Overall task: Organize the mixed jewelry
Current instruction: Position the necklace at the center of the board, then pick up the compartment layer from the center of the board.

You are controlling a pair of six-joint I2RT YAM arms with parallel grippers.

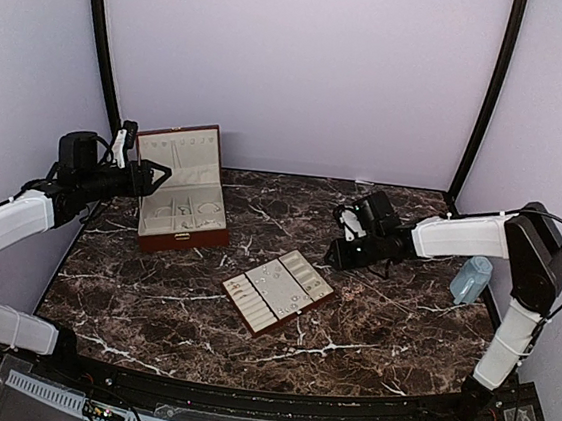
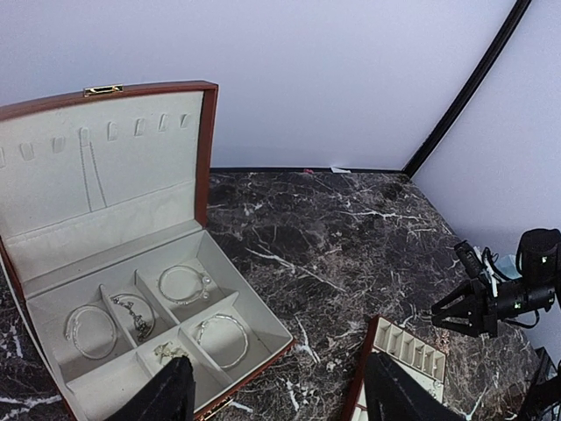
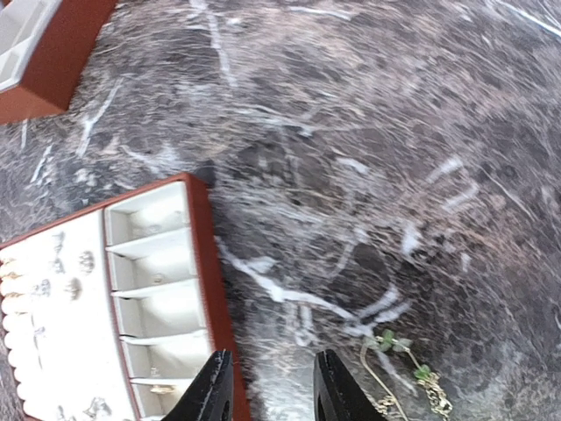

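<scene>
Silvery bracelets [image 2: 184,285] already lie in the compartments of the open box [image 2: 206,132], and small studs [image 3: 79,261] sit in the slotted tray [image 3: 209,263], so most of the sorting looks done. One thin chain with green beads [image 3: 408,368] lies loose on the marble table [image 3: 394,132], just beside the right gripper [image 3: 273,390], whose jaws stand slightly parted and empty. The left gripper [image 2: 276,399] hangs by the box, partly open, holding nothing. No writing or brand is readable.

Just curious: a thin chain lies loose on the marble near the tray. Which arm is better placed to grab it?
Probably right: the right tool hangs beside the chain; the left tool is away at the box.
</scene>
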